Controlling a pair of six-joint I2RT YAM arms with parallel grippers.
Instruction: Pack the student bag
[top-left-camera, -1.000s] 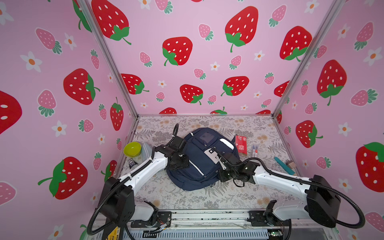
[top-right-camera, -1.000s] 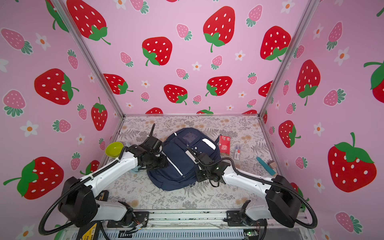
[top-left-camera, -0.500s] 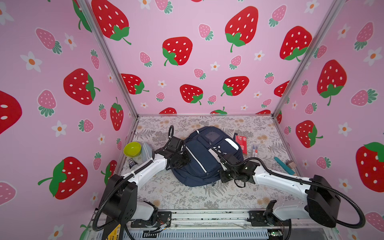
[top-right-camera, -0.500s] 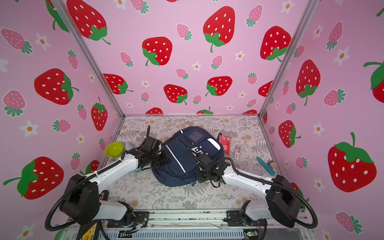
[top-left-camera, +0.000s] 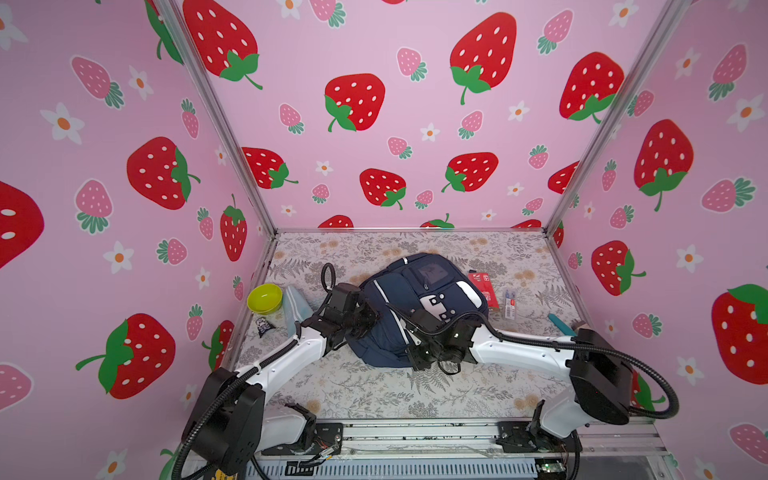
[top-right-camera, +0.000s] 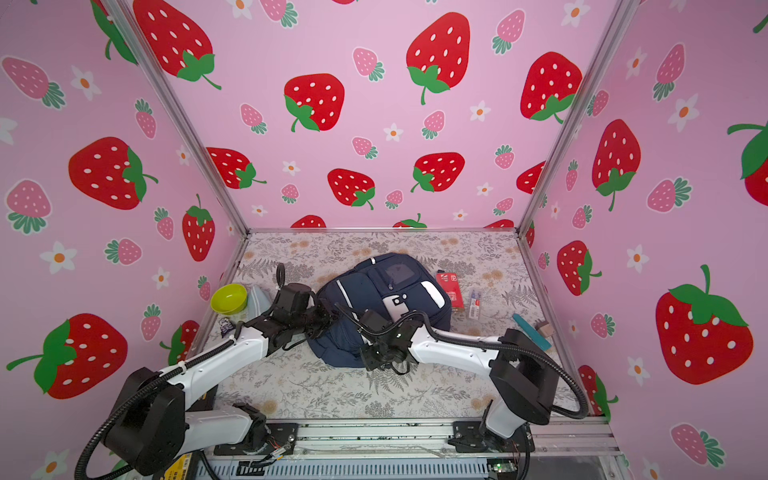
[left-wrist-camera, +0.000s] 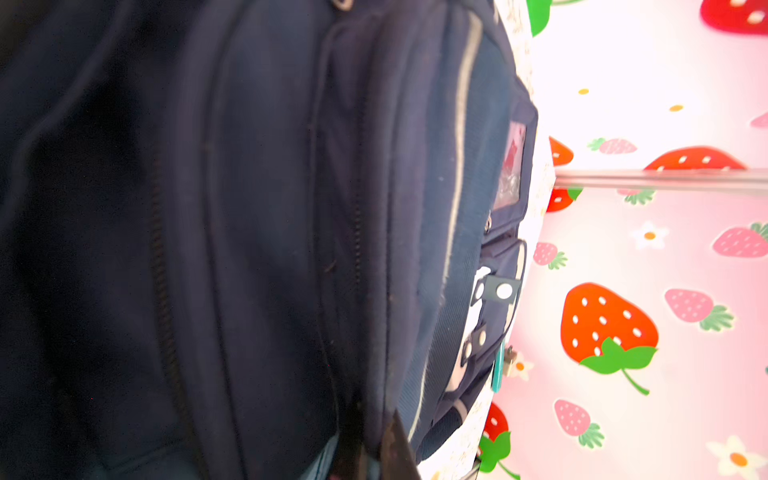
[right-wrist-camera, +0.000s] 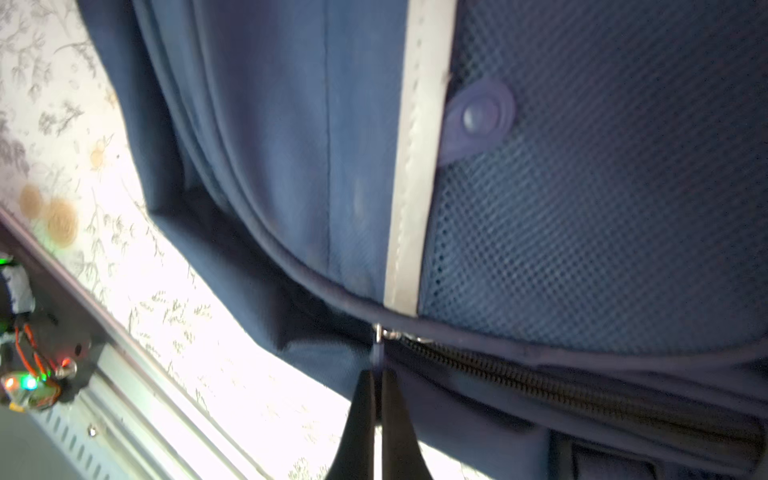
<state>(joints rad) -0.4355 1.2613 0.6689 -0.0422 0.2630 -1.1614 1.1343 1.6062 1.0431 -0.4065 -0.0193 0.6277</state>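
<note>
- Centrally, the student bag (top-left-camera: 419, 291) lies mid-worktop (top-left-camera: 374, 399), front pockets facing up.
- The right gripper (right-wrist-camera: 377, 399) is pinched tight on the zip pull (right-wrist-camera: 377, 353) at the bag's near edge; its arm stretches low, angling inward.
- The left gripper (top-left-camera: 369, 321) is clamped closed on fabric at the bag's left side, its arm likewise low and angled inward.
</note>
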